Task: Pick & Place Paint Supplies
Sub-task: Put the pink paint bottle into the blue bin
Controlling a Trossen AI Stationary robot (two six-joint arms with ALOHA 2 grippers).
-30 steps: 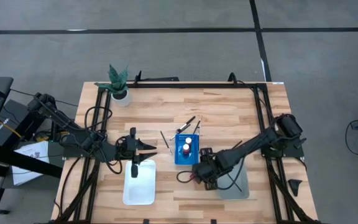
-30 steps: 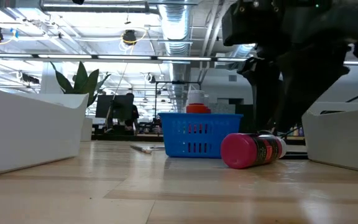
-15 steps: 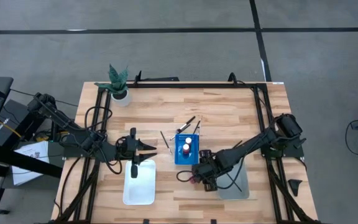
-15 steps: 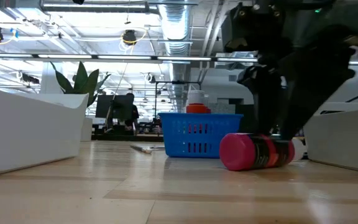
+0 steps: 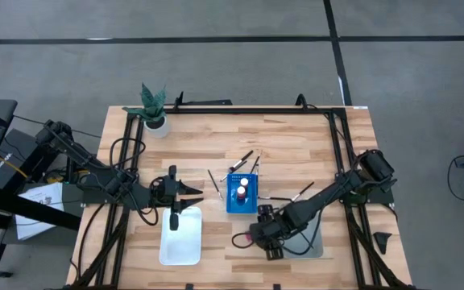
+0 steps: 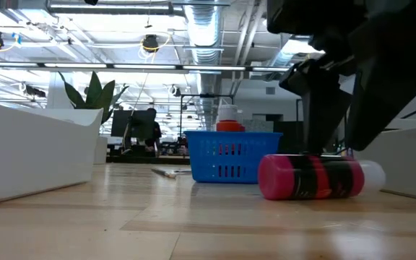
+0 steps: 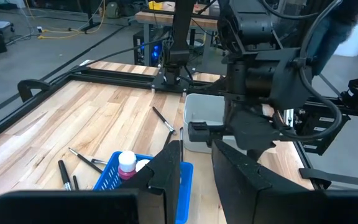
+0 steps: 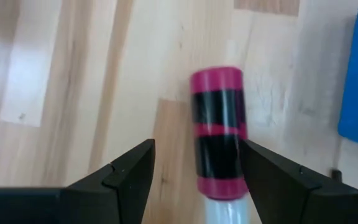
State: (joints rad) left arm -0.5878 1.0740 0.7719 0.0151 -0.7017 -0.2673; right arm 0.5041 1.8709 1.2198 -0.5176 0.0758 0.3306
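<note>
A wooden worktop [image 5: 296,141] seen from above, with two dark robot arms. The right pincer [image 8: 194,168] hangs low over a red paint bottle [image 8: 219,130] that lies on its side on the bare wood. Its two fingers [image 8: 129,171] are spread wide, one on each side of the bottle, and neither appears to touch it. The bottle's white cap end points back towards the pincer, and its red base points away. A blue basket [image 6: 231,155] sits just beyond the bottle, holding another red bottle with a white cap [image 6: 227,119]. The grey tray [image 5: 308,242] lies close beside the right pincer. Thin dark-handled brushes [image 5: 244,158] lie on the wood beyond the basket.

The left pincer [image 7: 194,171] waits well apart, over the white tray [image 5: 181,238], its fingers close together with a narrow gap, holding nothing.

The step in hand looks like the approach to grasp the fallen bottle. The next move likely calls for a slight descent and closing squarely across the round body, since a bottle lying on its side can roll away from an uneven squeeze.
</note>
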